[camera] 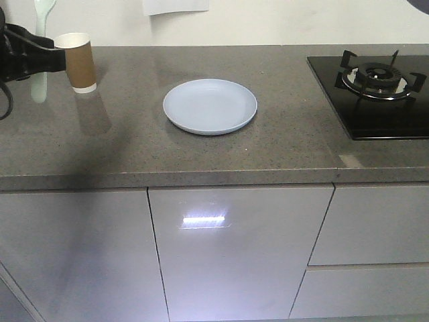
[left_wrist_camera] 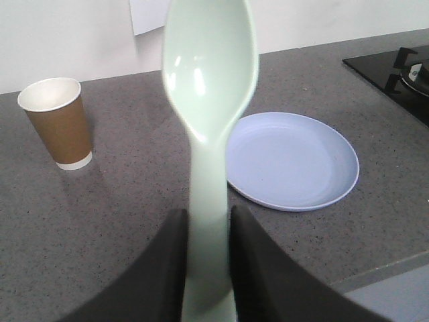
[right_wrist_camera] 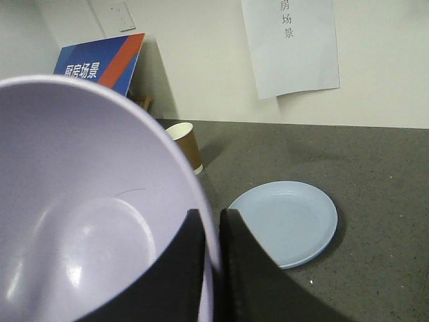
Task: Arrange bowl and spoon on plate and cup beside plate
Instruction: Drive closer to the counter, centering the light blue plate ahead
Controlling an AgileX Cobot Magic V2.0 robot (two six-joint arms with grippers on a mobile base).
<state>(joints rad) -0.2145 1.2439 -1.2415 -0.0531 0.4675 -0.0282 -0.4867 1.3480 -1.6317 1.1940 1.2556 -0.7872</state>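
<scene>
Right gripper clamped on rim of smooth lavender plastic bowl, held aloft; round pale-blue plate lies ahead, below. Left gripper pinches upright mint plastic spoon. Advise: centre bowl, level, then release.

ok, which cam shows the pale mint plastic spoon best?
Left wrist: the pale mint plastic spoon fills the frame, upright, with its handle pinched in the left hand. The front view shows it small at the left edge, partly hidden by that hand. Right wrist: not visible.
</scene>
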